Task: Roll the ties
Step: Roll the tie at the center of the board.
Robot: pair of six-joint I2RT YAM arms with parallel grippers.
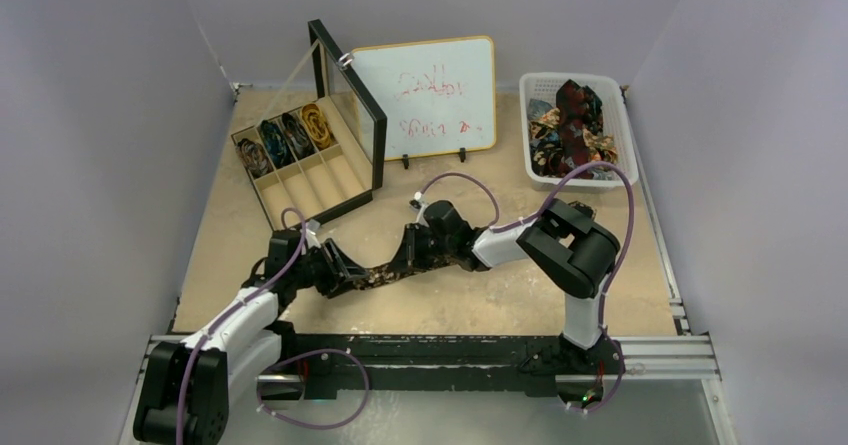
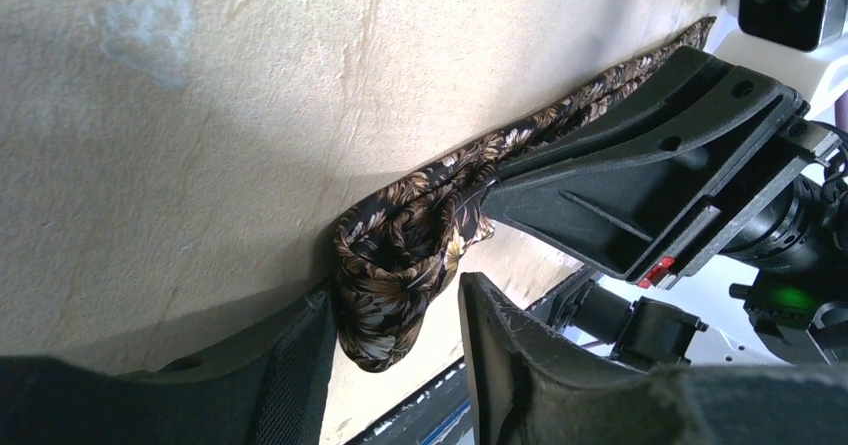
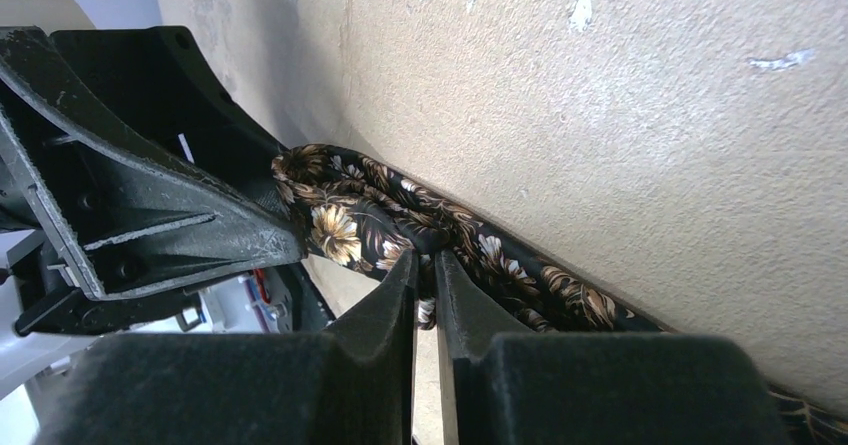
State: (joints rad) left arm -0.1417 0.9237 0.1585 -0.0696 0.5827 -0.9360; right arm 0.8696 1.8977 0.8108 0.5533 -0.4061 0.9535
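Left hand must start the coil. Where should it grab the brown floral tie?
Grip the brown floral tie at its folded loop end, coming in from the left: the loop stands open and can be straddled, and the right hand pinches the strip beside it.

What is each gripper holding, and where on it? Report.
The right gripper pinches the brown-gold tie just behind its folded end. That end sits between the fingers of the left gripper; grip unclear.

Tie [image 1: 383, 274] on table [image 1: 480, 300], before whiteboard [image 1: 440, 115]
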